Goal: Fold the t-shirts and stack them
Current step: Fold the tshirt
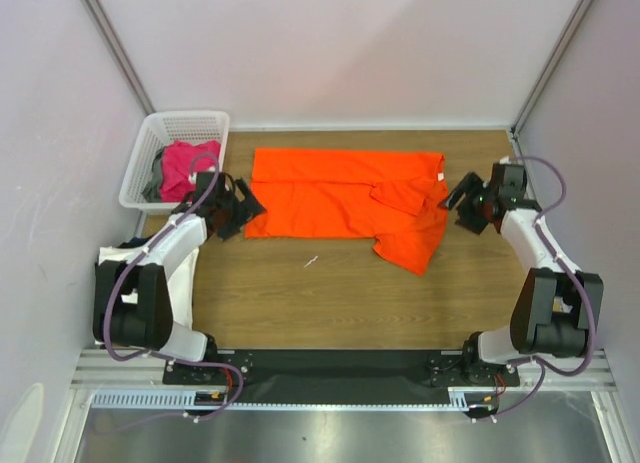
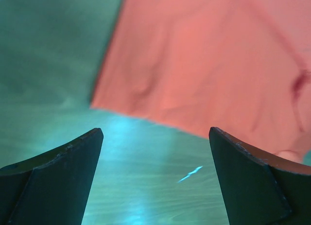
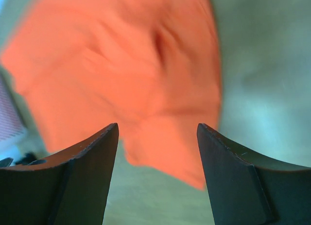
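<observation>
Black fingers of the left gripper (image 1: 243,207) stood spread wide with nothing between them, and its wrist view showed only bare wood in the gap. The right gripper (image 1: 462,198) was not as wide but just as empty.

Working outward, the left one hovered at the near-left corner of the orange t-shirt (image 1: 340,193), and the right one sat just beside the shirt's right end. I could not tell from above whether either was touching cloth.

I judged that the folding of this shirt had barely begun and that both arms were lining up for a grasp. The next move would call for each gripper to drop to the wooden table (image 1: 300,303) and pinch an edge without bunching the cloth.

The shirt lay spread left to right across the far half of the table. It was mostly flat on the left. On the right it was rumpled, with a sleeve folded over and a flap sticking out towards me.

Farther out, a magenta-pink t-shirt (image 1: 190,163) sat heaped in the white lattice basket (image 1: 150,153) at the far left. A small white scrap (image 1: 312,261) lay on the wood near the orange hem.
</observation>
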`<state>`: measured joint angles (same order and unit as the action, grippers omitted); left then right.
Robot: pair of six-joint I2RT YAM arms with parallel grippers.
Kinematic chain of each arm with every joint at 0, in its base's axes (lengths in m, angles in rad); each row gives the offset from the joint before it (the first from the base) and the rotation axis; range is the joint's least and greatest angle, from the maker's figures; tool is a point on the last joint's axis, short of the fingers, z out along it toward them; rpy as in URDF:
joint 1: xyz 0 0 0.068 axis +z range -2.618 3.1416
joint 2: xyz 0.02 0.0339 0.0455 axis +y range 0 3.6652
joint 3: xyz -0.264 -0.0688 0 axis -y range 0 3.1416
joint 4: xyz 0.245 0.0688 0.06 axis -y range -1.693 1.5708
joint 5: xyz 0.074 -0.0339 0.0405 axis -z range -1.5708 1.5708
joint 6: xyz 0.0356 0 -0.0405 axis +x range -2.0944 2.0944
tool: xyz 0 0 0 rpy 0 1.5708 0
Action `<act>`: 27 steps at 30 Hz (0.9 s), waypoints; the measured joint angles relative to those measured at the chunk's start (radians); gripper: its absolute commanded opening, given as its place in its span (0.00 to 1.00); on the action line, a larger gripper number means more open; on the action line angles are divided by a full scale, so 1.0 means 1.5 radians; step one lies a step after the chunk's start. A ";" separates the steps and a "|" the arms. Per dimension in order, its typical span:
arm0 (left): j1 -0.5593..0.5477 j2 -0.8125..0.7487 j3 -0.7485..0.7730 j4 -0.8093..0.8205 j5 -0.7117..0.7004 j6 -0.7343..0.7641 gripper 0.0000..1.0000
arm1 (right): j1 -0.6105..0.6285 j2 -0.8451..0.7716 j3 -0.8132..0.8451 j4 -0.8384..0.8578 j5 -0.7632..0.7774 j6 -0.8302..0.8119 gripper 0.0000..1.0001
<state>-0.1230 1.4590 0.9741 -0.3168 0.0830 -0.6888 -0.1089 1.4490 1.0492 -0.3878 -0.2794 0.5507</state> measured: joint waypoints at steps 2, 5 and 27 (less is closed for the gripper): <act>0.008 0.000 -0.048 0.001 -0.004 -0.019 0.95 | 0.000 -0.025 -0.058 -0.016 0.006 0.005 0.71; 0.016 0.005 -0.090 0.026 -0.013 -0.043 0.92 | 0.000 -0.059 -0.108 -0.033 0.009 0.016 0.70; 0.019 0.066 -0.151 0.188 -0.064 -0.083 0.85 | -0.003 -0.173 -0.214 -0.043 0.031 0.057 0.70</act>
<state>-0.0948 1.5578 0.7471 -0.0341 -0.0132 -0.8127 -0.1135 1.1893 0.7280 -0.4522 -0.2329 0.6361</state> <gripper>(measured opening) 0.857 0.700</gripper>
